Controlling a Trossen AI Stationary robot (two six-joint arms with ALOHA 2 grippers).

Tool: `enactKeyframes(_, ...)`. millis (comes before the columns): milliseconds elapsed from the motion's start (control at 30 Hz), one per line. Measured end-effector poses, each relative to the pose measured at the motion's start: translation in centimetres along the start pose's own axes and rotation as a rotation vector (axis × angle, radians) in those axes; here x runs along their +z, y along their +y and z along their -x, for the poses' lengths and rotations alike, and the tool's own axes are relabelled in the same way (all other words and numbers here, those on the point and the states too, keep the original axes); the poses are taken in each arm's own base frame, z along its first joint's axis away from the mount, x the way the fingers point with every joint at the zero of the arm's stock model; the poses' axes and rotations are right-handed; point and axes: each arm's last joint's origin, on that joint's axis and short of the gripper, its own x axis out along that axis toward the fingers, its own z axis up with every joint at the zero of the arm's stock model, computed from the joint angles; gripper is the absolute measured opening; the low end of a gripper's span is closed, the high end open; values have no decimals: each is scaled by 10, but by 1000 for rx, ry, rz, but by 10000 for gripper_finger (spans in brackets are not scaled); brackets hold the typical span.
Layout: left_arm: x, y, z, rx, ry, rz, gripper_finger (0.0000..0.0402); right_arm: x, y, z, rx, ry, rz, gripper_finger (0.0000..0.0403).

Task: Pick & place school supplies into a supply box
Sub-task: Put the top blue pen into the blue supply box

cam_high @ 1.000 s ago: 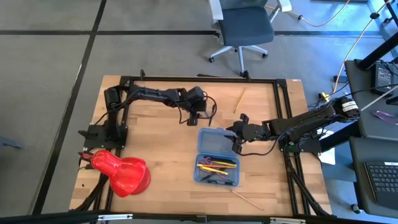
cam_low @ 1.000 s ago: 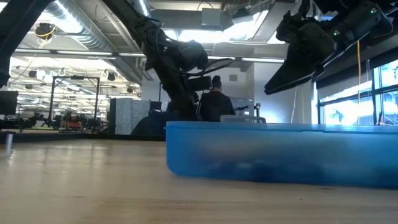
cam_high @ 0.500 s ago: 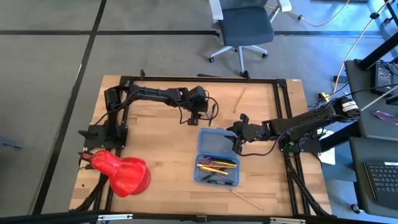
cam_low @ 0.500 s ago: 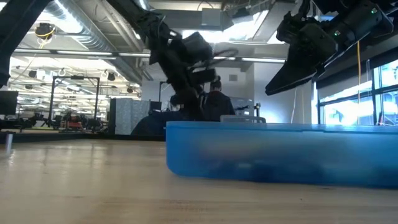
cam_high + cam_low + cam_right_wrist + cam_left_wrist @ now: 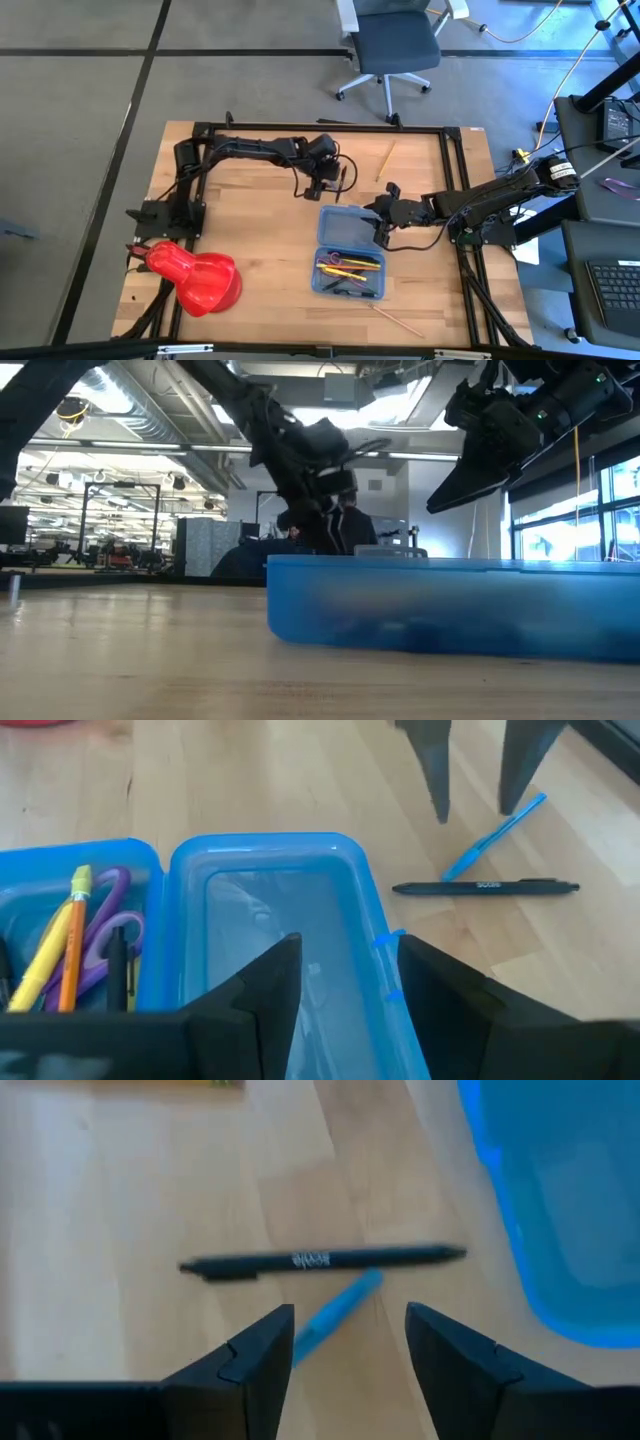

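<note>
The supply box (image 5: 349,252) lies open on the table, a translucent blue case. Its near half holds a yellow pen, an orange pencil and purple scissors (image 5: 100,935); its far half (image 5: 270,920) is bare. A black pen (image 5: 320,1260) and a blue pen (image 5: 335,1315) lie on the wood just past the box's far edge. My left gripper (image 5: 350,1312) is open above them, its fingers on either side of the blue pen without touching it. My right gripper (image 5: 345,945) hangs open over the bare half's right edge.
A yellow pencil (image 5: 385,160) lies near the far edge, and a plain wood pencil (image 5: 396,319) lies near the front edge. A big glossy red object (image 5: 195,281) sits at the near left corner. An office chair (image 5: 390,45) stands beyond the table.
My left gripper has moved a little toward the table's right edge, over the two pens by the box's far edge. The right arm and the box have kept still.
</note>
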Motion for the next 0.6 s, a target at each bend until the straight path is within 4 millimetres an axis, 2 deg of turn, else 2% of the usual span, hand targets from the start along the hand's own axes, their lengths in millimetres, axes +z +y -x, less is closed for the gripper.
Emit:
enactKeyframes(233, -7, 1, -24, -44, -6, -2, 187, 0, 0, 0, -2, -2, 24, 171)
enactKeyframes(600, -8, 11, -44, -71, 57, 2, 187, 0, -1, -1, -7, 2, 29, 171)
